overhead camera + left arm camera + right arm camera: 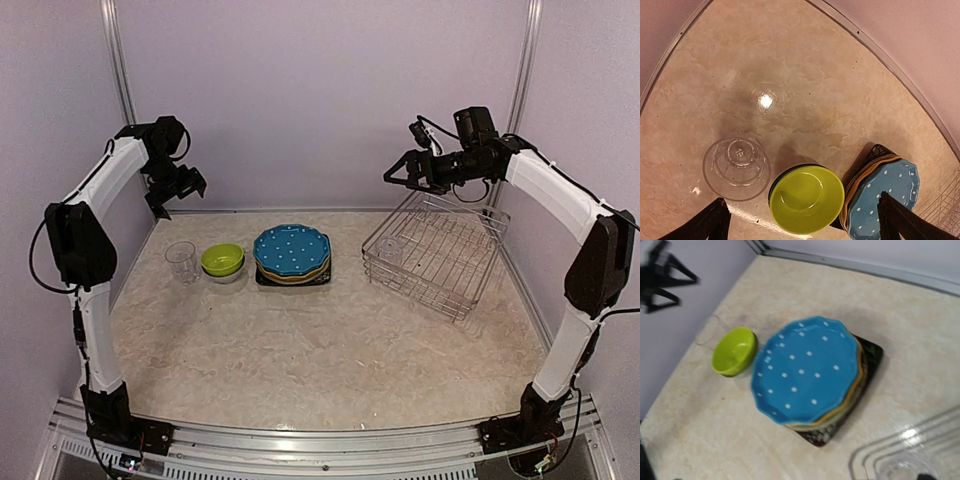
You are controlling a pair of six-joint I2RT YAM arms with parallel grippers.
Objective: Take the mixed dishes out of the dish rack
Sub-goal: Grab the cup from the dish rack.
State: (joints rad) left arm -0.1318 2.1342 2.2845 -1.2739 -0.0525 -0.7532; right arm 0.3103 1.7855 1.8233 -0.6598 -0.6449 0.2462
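The silver wire dish rack (440, 262) stands at the right, tilted, with one clear glass (390, 249) inside; that glass also shows in the right wrist view (900, 471). On the table lie a plate stack with the blue white-dotted plate (291, 249) on top, a yellow rim below it and the black square plate (868, 356) at the bottom. The lime-green bowl (222, 259) sits in another bowl. A second clear glass (181, 259) stands to its left. My left gripper (176, 186) hangs open high above glass and bowl. My right gripper (402, 172) is open, raised above the rack.
Purple walls close the back and both sides. A metal rail (900, 75) runs along the table's far edge. The left wrist view looks down on the glass (736, 167), the lime bowl (806, 199) and the blue plate (885, 200).
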